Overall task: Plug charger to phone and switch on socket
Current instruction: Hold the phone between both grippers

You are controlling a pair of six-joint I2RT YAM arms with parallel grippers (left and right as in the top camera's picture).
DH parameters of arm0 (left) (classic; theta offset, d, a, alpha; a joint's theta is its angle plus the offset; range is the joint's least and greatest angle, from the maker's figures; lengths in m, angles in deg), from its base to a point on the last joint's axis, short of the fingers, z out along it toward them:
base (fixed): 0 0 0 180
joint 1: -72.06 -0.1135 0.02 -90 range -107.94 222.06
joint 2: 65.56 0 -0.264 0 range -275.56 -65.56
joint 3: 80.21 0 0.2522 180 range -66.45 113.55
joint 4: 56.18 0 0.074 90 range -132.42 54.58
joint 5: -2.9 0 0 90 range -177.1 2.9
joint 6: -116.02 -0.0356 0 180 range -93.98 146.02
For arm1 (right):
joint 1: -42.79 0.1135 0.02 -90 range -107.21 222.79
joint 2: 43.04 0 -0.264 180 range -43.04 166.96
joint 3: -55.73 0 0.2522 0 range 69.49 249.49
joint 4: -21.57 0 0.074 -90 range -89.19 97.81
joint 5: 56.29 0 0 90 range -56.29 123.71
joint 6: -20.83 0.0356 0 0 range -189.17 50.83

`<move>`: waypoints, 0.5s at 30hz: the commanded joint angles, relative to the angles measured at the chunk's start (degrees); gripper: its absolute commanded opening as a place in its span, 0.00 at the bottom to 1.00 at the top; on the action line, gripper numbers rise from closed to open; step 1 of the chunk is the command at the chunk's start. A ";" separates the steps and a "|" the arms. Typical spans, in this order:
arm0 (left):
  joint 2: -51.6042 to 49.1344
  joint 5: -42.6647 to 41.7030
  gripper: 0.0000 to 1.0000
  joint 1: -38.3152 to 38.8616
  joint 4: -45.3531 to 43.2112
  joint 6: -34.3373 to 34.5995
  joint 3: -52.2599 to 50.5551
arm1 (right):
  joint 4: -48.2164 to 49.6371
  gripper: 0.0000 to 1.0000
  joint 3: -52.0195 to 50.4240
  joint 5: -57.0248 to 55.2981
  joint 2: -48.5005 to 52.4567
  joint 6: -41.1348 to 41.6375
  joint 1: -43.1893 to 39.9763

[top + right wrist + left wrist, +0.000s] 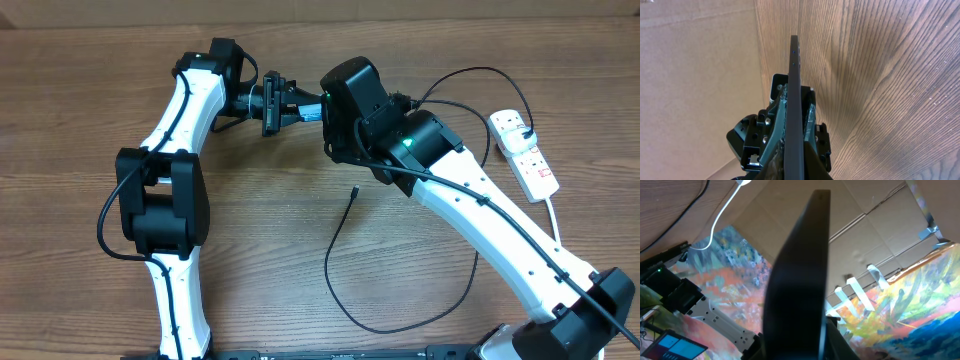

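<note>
From above, the left pincer [297,106] and the right pincer [320,112] are meeting over the far side of the brown wood-grain table [280,230], the right one shut on and the left one still part open around the slim black-edged smartphone with its bright cyan screen [311,112], which is hanging in the air between them, well clear of the wood. The long thin black charger cable [327,265] is lying looped on the table nearer me, its small connector tip pointing toward the phone but well apart from it. The white elongated power strip with red-marked switches [525,150] is sitting off to the right. In the left wrist view, the phone [800,280] is showing edge-on as a dark blade rising from between the fingers. In the right wrist view, the phone [794,100] is again running edge-on, the left pincer's fingers part open around it.
</note>
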 commanded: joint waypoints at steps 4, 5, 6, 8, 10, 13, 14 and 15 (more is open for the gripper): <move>-0.02 -1.36 0.20 0.11 -0.04 0.39 1.29 | 0.79 0.04 0.52 -2.23 -0.15 -0.07 0.26; -0.02 -1.36 0.22 0.11 -0.07 0.37 1.29 | 0.66 0.04 0.52 -3.08 -0.15 -0.07 0.26; -0.02 -1.36 0.23 0.11 -0.07 0.37 1.29 | 0.57 0.04 0.52 -3.98 -0.15 -0.07 0.26; -0.02 -1.36 0.23 0.11 -0.07 0.37 1.29 | 0.57 0.04 0.52 -4.68 -0.15 -0.04 0.26; -0.02 -1.36 0.22 0.11 -0.07 0.37 1.29 | 0.63 0.04 0.52 -4.46 -0.15 -0.04 0.26; -0.02 -1.36 0.22 0.11 -0.07 0.37 1.29 | 0.59 0.04 0.52 -4.46 -0.15 -0.07 0.26; -0.02 -1.36 0.22 0.11 -0.07 0.37 1.29 | 0.59 0.04 0.52 -4.46 -0.15 -0.07 0.26; -0.02 -1.36 0.21 0.11 -0.07 0.37 1.29 | 0.59 0.04 0.52 -4.46 -0.15 -0.07 0.26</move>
